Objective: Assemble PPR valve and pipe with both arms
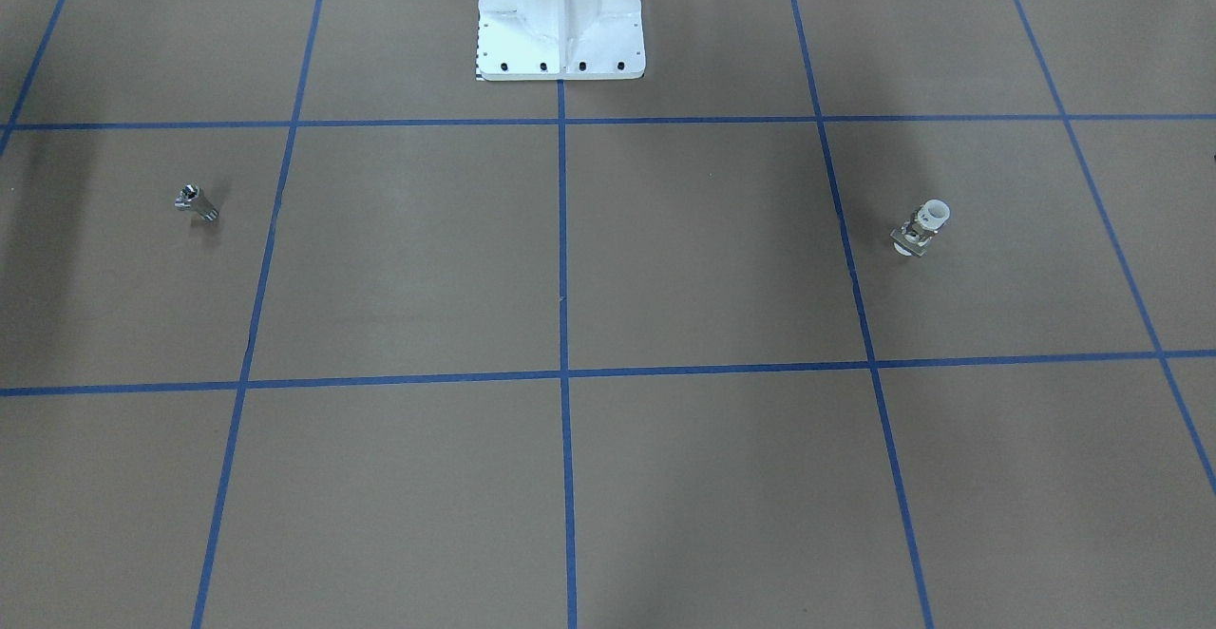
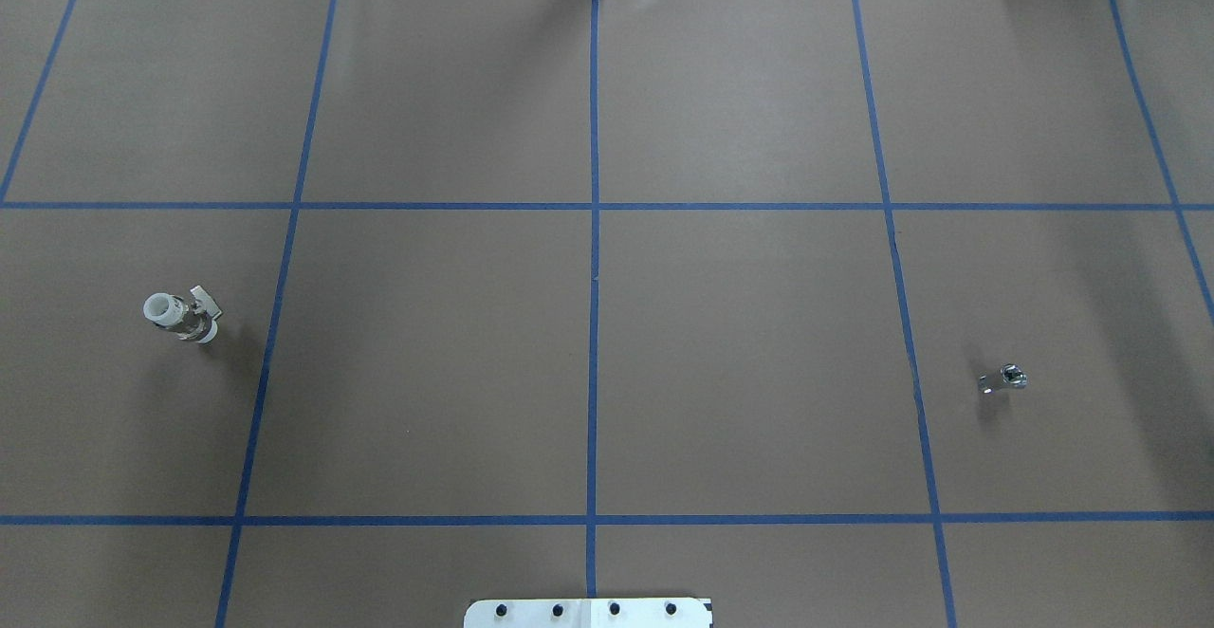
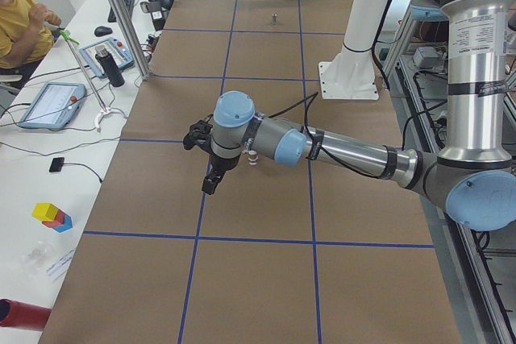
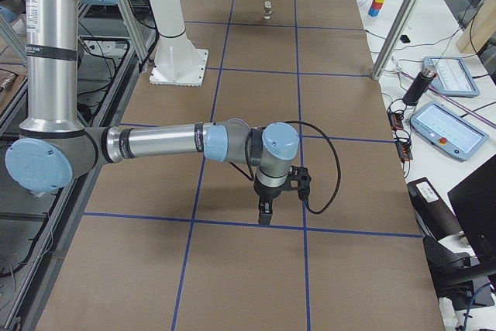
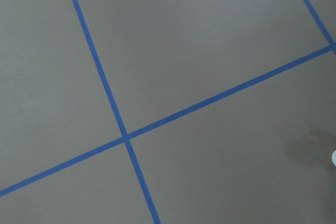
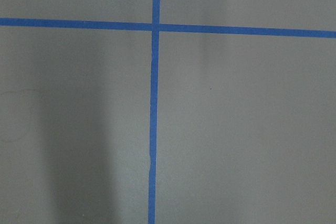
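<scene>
Two parts sit well apart on the table (image 2: 740,324). Left: valve (image 2: 180,315), white socket up, with the left gripper (image 3: 211,176) above the table near it. Right: pipe (image 2: 1003,379); the right gripper (image 4: 266,211) hangs over that end. Both grippers are open.

PPR valve (image 2: 180,317) on the tabletop (image 2: 740,343) far to my left, seemingly standing on end, pipe (image 2: 1005,379) far to my right, pedestal (image 2: 588,612) between them, nearer me

Overhead opposite front, sharing table (image 2: 740,372), wrist views downward
</scene>
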